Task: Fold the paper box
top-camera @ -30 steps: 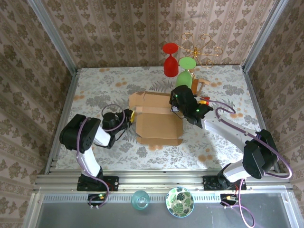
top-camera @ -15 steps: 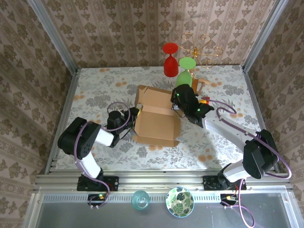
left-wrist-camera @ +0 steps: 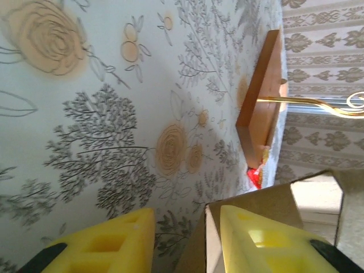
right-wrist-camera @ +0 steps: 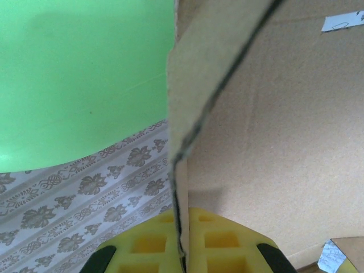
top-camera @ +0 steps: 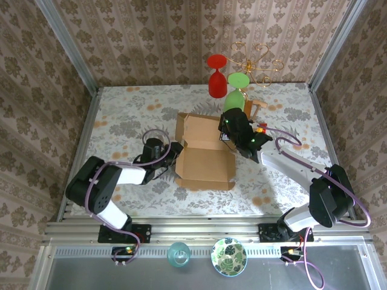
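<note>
1. At the middle of the desk (top-camera: 121, 115), I see the paper box (top-camera: 205, 166) lying as a shallow open tray. Its tan base rests flat on the floral cloth, and its far panel is raised.
2. I read the left end effector (top-camera: 176, 152) at the left edge of the paper box, with the arm stretched low across the desk from the left.
3. In the left wrist view, the left end effector (left-wrist-camera: 185, 227) is spread. A cardboard wall of the paper box (left-wrist-camera: 250, 199) stands in the gap, close against one yellow finger (left-wrist-camera: 256, 239). The other finger (left-wrist-camera: 108, 244) is apart from it, with cloth visible between.
4. I read the right end effector (top-camera: 224, 136) at the far right corner of the paper box, at the raised panel.
5. In the right wrist view, the right end effector (right-wrist-camera: 182, 244) is pressed together on a thin cardboard edge. It pinches an upright panel of the paper box (right-wrist-camera: 273, 142) between its two yellow fingers (right-wrist-camera: 224, 244).
6. The green glass (top-camera: 237, 90) hangs just beyond the right end effector and covers the upper left of the right wrist view (right-wrist-camera: 74, 74).
7. The red glass (top-camera: 216, 81) hangs beside the green glass, to its left, above the far edge of the desk.
8. The wooden stand (top-camera: 259, 109) sits on the desk behind the right arm. In the left wrist view (left-wrist-camera: 261, 96) it lies well apart from the fingers.
</note>
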Available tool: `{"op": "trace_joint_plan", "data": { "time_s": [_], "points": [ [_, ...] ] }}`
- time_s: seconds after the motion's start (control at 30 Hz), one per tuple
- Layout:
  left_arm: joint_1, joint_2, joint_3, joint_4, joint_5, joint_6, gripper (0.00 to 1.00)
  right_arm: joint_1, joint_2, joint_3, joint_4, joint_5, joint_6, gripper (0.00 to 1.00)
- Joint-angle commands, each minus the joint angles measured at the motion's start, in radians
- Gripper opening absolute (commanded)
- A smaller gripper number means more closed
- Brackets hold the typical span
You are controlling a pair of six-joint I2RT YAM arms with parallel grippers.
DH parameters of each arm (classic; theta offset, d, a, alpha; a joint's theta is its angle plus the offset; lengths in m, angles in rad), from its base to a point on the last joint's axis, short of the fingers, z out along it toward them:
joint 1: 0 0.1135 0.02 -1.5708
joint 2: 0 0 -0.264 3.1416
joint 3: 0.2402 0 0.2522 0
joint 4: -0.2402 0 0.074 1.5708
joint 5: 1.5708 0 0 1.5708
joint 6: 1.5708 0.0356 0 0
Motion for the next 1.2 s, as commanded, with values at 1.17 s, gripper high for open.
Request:
{"op": "trace_joint_plan", "data": {
  "time_s": [1.17],
  "points": [
    [0.366, -0.306, 0.197, -0.64, 0.197, 0.456, 0.31, -0.028, 0.144, -0.273, 0.422, -0.06, -0.265, 0.0]
  ]
}}
